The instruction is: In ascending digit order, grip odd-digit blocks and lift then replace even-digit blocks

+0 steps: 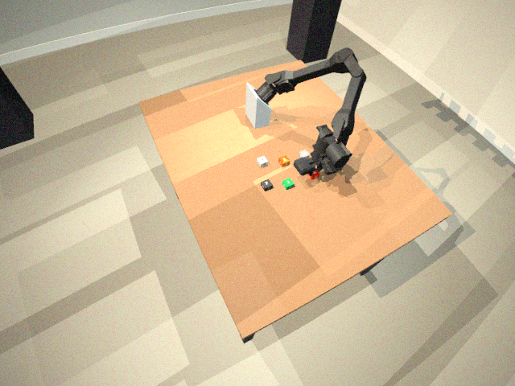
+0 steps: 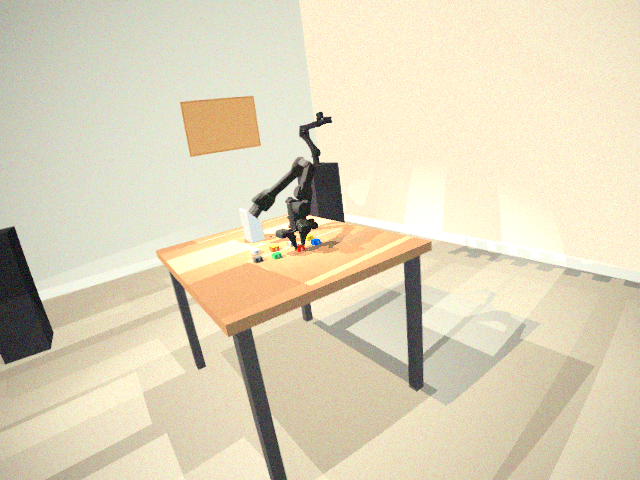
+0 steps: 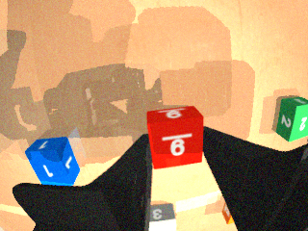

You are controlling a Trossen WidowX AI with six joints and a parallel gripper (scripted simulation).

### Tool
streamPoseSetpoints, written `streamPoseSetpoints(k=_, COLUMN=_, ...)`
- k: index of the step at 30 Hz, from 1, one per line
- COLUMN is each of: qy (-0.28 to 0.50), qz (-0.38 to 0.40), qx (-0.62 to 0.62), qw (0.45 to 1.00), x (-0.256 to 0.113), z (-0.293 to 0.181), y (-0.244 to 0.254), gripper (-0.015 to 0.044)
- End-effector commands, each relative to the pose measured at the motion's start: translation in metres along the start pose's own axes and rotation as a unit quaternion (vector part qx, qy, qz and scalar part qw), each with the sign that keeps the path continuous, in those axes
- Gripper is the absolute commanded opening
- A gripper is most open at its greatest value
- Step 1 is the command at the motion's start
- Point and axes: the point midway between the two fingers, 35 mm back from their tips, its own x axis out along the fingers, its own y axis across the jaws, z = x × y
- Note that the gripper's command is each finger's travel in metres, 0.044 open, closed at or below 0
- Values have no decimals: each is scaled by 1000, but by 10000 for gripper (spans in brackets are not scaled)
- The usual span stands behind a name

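Gripper (image 1: 314, 173) (image 2: 299, 246) (image 3: 175, 137), red block (image 1: 315, 175) (image 2: 300, 249) (image 3: 176, 141) clasped between fingertips

From my remote station I see a sparse robotics test room: a black jointed arm (image 1: 353, 97) (image 2: 306, 180) at a rectangular wooden table (image 1: 249, 232) (image 2: 330, 279) with black legs, tall black box-shaped pedestals (image 1: 311, 30) (image 2: 328, 191), plain pale walls, and a rectangular brown board (image 2: 220, 126).

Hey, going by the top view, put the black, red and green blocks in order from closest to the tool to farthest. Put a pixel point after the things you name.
1. Red block (image 1: 314, 175) (image 2: 300, 249) (image 3: 175, 140): between the fingertips.
2. Green block (image 1: 287, 182) (image 2: 276, 255) (image 3: 295, 119): left of the red one in that picture.
3. Black block (image 1: 266, 185) (image 2: 257, 259): farther left, past the green.
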Motion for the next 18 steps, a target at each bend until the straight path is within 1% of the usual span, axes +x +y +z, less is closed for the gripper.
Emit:
streamPoseSetpoints(k=1, qy=1, qz=2, qx=2, qw=1000, x=1, z=0, y=0, gripper=120)
streamPoseSetpoints(k=4, qy=1, qz=2, qx=2, qw=1000, x=1, z=0, y=0, gripper=120)
streamPoseSetpoints(k=14, qy=1, qz=2, qx=2, qw=1000, x=1, z=0, y=0, gripper=383)
streamPoseSetpoints(k=15, qy=1, qz=2, qx=2, qw=1000, x=1, z=0, y=0, gripper=400)
streamPoseSetpoints(k=18, qy=1, qz=2, qx=2, qw=1000, x=-2, z=0, y=0, gripper=400)
